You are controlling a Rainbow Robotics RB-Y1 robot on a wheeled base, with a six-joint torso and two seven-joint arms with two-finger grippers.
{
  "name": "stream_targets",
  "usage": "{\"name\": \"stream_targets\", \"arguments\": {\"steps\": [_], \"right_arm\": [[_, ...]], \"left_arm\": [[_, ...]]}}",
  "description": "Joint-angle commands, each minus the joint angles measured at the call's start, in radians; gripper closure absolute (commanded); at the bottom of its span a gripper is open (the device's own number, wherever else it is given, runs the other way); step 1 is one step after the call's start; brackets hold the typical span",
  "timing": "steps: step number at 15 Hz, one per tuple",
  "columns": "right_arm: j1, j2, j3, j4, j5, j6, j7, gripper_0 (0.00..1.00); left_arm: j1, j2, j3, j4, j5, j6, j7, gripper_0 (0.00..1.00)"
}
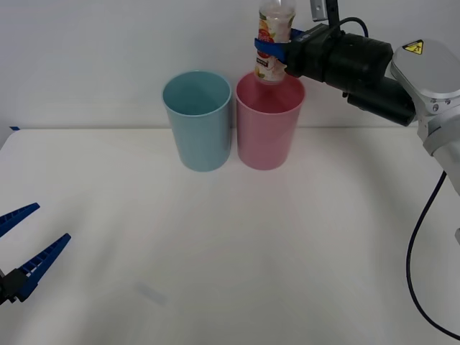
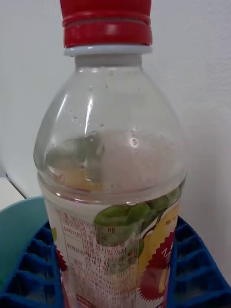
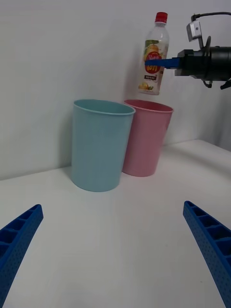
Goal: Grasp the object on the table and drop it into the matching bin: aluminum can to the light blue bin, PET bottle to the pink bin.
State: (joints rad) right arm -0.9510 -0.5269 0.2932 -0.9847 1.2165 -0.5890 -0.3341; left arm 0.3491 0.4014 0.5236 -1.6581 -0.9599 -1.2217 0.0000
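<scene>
My right gripper (image 1: 272, 47) is shut on the PET bottle (image 1: 274, 39), a small clear bottle with a red cap and orange-yellow label, held upright in the air. The bottle's base hangs just above the mouth of the pink bin (image 1: 268, 122). In the right wrist view the bottle (image 2: 113, 183) stands between my blue fingers (image 2: 29, 274). From the left wrist camera the bottle (image 3: 155, 55) hovers over the pink bin (image 3: 146, 137), beside the light blue bin (image 3: 101, 144). My left gripper (image 1: 21, 248) is held open well above the near left of the table (image 1: 237, 244).
The light blue bin (image 1: 198, 120) stands touching the pink bin on its left, both at the back of the table against a white wall. A black cable (image 1: 420, 237) hangs from my right arm at the right edge.
</scene>
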Motion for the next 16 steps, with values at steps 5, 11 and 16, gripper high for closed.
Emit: {"name": "stream_targets", "arguments": {"steps": [5, 11, 16], "right_arm": [[0.001, -0.004, 0.000, -0.002, -0.035, -0.028, 0.004, 0.00], [0.167, -0.065, -0.009, -0.232, -0.111, 0.002, 0.006, 0.00], [0.379, -0.111, -0.069, -0.477, -0.132, 0.002, 0.006, 0.00]], "left_arm": [[0.000, 0.000, 0.000, 0.000, 0.000, 0.000, 0.000, 0.00], [0.000, 0.000, 0.000, 0.000, 0.000, 0.000, 0.000, 0.00], [0.000, 0.000, 0.000, 0.000, 0.000, 0.000, 0.000, 0.00]]}}
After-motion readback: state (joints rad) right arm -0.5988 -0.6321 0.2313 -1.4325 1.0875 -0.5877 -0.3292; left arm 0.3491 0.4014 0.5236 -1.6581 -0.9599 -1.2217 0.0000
